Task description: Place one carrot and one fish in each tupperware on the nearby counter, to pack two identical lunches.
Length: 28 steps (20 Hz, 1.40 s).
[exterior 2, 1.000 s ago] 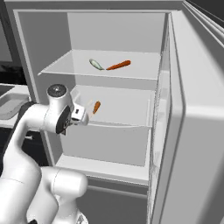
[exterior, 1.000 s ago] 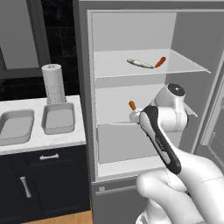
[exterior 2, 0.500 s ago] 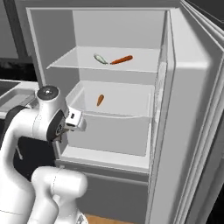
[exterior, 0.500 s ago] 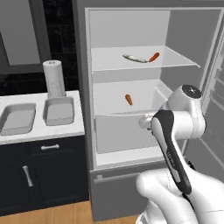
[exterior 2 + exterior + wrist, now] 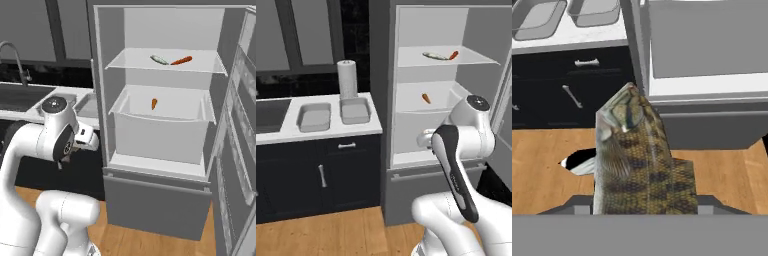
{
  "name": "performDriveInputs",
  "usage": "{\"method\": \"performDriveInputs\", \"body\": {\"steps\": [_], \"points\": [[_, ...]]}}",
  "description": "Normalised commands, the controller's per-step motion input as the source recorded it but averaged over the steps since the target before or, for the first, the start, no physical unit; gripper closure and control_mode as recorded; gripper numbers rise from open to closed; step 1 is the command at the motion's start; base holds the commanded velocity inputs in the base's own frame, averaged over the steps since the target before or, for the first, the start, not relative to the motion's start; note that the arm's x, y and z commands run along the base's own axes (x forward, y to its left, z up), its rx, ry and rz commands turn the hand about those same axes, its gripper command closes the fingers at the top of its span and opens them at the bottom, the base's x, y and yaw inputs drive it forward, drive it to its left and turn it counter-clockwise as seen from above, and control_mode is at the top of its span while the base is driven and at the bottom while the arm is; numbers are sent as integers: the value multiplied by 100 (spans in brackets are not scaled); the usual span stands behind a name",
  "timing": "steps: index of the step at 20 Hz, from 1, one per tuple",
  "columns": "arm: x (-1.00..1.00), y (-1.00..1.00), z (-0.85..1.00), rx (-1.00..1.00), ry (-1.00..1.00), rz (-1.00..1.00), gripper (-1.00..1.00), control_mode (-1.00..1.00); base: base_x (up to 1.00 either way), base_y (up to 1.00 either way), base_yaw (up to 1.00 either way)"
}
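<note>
A speckled brown-green fish point(image 5: 642, 160) stands upright between my gripper's jaws in the hand view, and the gripper is shut on it. The gripper point(image 5: 90, 142) hangs in front of the open fridge, low and left of its drawer. Two grey tupperware point(image 5: 313, 117) point(image 5: 355, 110) sit side by side on the white counter point(image 5: 331, 132), left of the fridge; the hand view has them at its top left point(image 5: 534, 17) point(image 5: 594, 10). A second fish point(image 5: 434, 55) and a carrot point(image 5: 454, 54) lie on the top shelf. Another carrot point(image 5: 426, 98) lies on the lower shelf, above the drawer.
A paper towel roll point(image 5: 347, 79) stands behind the right container. A dark sink point(image 5: 271, 114) with a faucet point(image 5: 12, 50) lies further left. The open fridge door point(image 5: 240, 150) stands on the right. Dark cabinets and a wooden floor point(image 5: 722, 170) lie below.
The whole scene has shifted and shrunk in both base views, so the base has backed away from the fridge. My hand has drawn back out of the fridge, away from the drawer.
</note>
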Motion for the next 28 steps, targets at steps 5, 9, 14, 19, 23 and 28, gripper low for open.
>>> {"method": "performDriveInputs", "body": {"steps": [5,9,14,19,23,28], "points": [[0,0,0,0,0,0,100,100,82,100,0],[0,0,0,0,0,0,100,100,100,100,-1],[0,0,0,0,0,0,100,100,100,96,-6],[20,4,-7,0,0,-1,100,-100,80,37,-5],[90,0,-41,0,0,-3,100,-100,0,0,0],[49,0,-63,0,3,-1,100,-100,0,0,0]]}}
